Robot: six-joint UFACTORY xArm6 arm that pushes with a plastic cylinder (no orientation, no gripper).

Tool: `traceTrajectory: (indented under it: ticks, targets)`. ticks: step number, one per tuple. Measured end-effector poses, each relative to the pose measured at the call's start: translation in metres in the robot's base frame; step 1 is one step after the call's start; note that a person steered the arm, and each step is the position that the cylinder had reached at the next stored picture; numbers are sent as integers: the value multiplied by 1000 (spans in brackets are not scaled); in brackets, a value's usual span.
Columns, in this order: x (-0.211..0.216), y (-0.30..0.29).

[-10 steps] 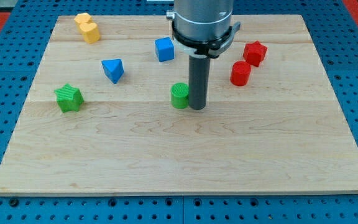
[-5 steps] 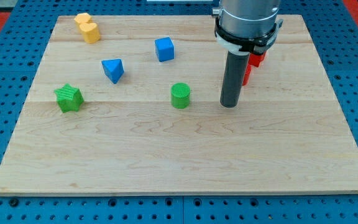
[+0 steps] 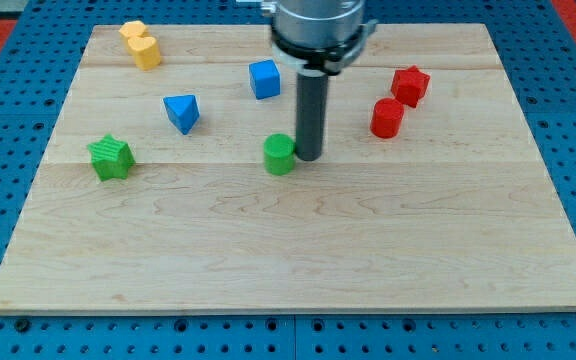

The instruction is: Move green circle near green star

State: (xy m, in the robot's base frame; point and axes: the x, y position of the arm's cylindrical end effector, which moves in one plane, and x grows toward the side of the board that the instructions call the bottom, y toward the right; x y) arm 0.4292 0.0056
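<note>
Near the board's middle, my tip (image 3: 309, 157) presses against the right side of the green circle (image 3: 279, 155); a bare rod, it grasps nothing. The push looks underway. Next, I judge, a steady shove toward the left edge, where the green star (image 3: 110, 157) waits.

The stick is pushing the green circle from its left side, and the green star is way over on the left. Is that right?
Not quite. In the camera view my tip sits against the right side of the green circle, not its left. The green star is indeed far over on the view's left.
</note>
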Motion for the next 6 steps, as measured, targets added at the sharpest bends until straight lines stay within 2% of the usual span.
traceTrajectory:
  ticks: [2, 6]
  targets:
    - [0, -81]
    - [0, -82]
